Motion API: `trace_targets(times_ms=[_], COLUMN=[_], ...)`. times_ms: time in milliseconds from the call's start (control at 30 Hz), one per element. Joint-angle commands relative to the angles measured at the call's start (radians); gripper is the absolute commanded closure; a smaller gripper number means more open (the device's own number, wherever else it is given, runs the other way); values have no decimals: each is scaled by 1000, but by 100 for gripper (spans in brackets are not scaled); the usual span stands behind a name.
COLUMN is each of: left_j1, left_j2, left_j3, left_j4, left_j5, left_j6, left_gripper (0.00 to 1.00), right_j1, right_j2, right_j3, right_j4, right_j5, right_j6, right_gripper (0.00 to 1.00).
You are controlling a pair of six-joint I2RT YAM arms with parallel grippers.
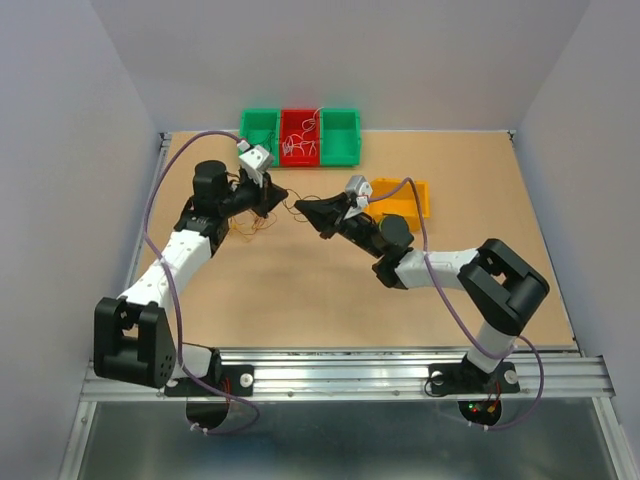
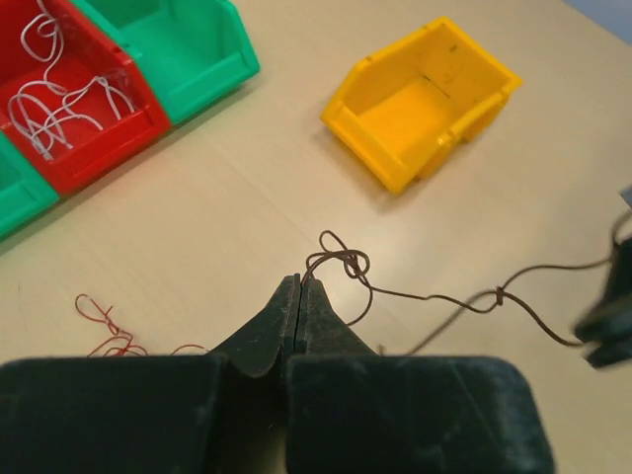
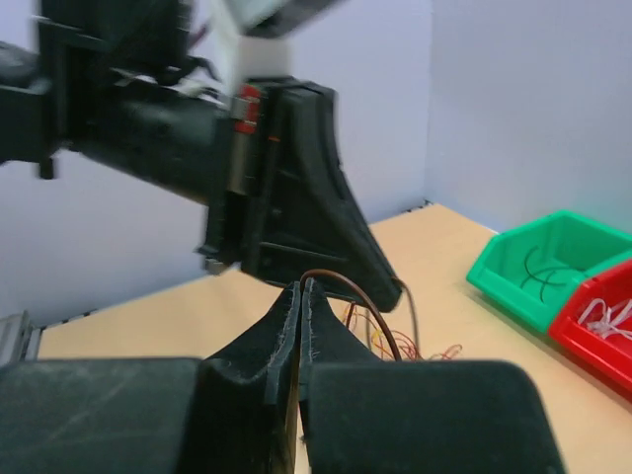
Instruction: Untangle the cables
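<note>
Pressing together, left fingers (image 2: 279, 318) and right fingers (image 3: 284, 331) pinch one brown cable (image 2: 353, 263).

- Light tan flat board tabletop (image 2: 197, 227): showing one plain tone, no pattern.
- Yellow-orange open-fronted plastic bin (image 2: 375, 128): showing the same colour inside and out.
- Bright red plastic bin (image 2: 99, 163): carrying white looped thin wires (image 2: 59, 109).
- Green plastic bins (image 2: 212, 69): flanking the red one and showing solid green.
- Dark brown hair-thin knotted wire (image 2: 434, 296): reading almost black against the tan.
- Red curly thin wire (image 2: 104, 321): lying bright on the board.
- Left gripper (image 2: 299, 281) and right gripper (image 3: 299, 286): showing matte black.
- Thick rubbery arm cables (image 1: 151, 210): showing pale purple.
</note>
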Motion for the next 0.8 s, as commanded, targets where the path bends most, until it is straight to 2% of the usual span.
trace_targets(times_ms=[0, 200, 567, 767], left_j1=[-36, -112, -142, -142], left_j2=[-138, -162, -111, -112], left_j3=[-42, -143, -136, -130], left_j4=[175, 189, 164, 149], left_j5=[53, 39, 59, 61], left_j6=[85, 172, 215, 194], left_gripper=[100, 100, 98, 96], right_j1=[4, 4, 3, 1], right_j2=[27, 50, -1, 30], right_j3=[-27, -39, -98, -93], right_j4=[107, 75, 72, 67], right_j5=[107, 133, 230, 175], right_j6=[-4, 27, 83, 13], right_gripper=[100, 99, 99, 99])
